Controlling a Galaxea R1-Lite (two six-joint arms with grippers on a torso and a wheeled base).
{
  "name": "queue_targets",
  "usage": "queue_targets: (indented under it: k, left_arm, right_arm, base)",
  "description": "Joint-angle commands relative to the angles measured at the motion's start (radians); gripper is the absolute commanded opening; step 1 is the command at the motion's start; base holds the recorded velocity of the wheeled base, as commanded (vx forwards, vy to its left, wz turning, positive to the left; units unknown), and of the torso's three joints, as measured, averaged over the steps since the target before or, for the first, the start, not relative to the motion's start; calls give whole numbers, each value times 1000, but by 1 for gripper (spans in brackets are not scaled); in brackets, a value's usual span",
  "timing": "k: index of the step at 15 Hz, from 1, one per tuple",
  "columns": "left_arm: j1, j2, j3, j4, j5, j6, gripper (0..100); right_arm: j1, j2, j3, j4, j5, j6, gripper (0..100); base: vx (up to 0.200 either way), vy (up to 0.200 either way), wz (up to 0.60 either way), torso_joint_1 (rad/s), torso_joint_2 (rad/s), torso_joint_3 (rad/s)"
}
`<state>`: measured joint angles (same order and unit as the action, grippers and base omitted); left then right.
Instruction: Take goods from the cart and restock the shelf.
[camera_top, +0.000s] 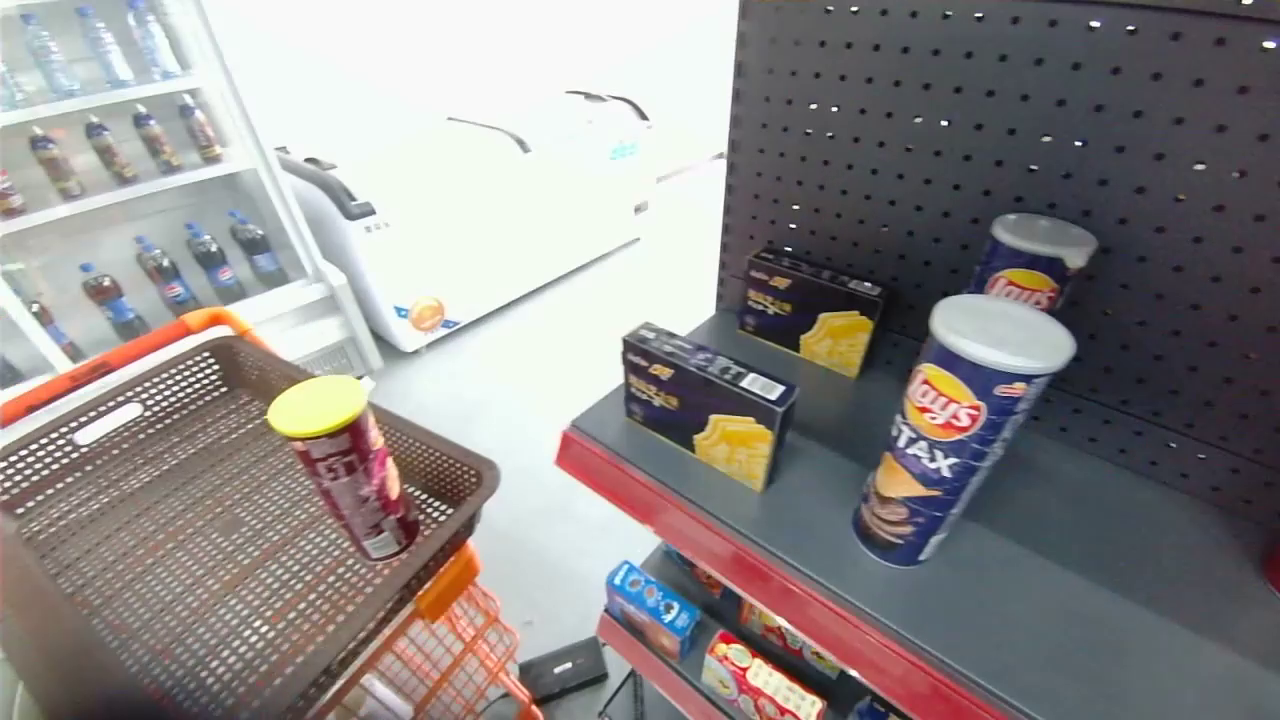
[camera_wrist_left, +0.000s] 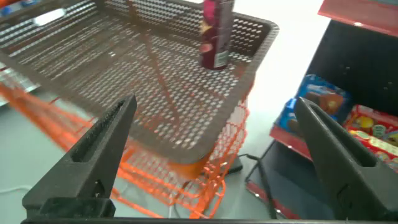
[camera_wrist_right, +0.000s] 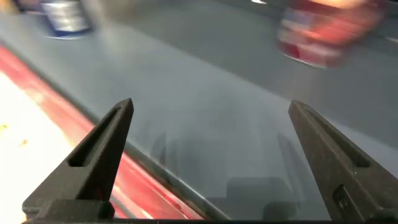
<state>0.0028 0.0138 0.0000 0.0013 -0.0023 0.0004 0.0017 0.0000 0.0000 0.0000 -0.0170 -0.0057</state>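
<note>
Head: maroon cylindrical can w/ yellow lid (camera_top: 345, 470) standing in brown perforated plastic basket (camera_top: 150, 540), near the rim facing the grey metal shelf w/ red front edge (camera_top: 1060, 620). Best gripped round mid-body, below lid, then lifted clear of rim before swinging over.
L wrist: left gripper (camera_wrist_left: 214, 104) spread wide, empty, outside basket, pointing across it at can, well apart.
R wrist: right gripper (camera_wrist_right: 210, 104) spread, empty, low over shelf deck; blurred red item beyond, prob. another can.
</note>
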Motion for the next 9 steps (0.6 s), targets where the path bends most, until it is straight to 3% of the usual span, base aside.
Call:
queue_targets:
  k: [1, 9]
  left_arm:
    - [0, 0, 0, 0, 1, 0, 100]
    - [0, 0, 0, 0, -2, 1, 100]
  right_arm:
    - [1, 2, 0, 0, 0, 0, 100]
    - [1, 2, 0, 0, 0, 0, 100]
  base:
    - [0, 0, 0, 0, 0, 0]
    - [0, 0, 0, 0, 0, 0]
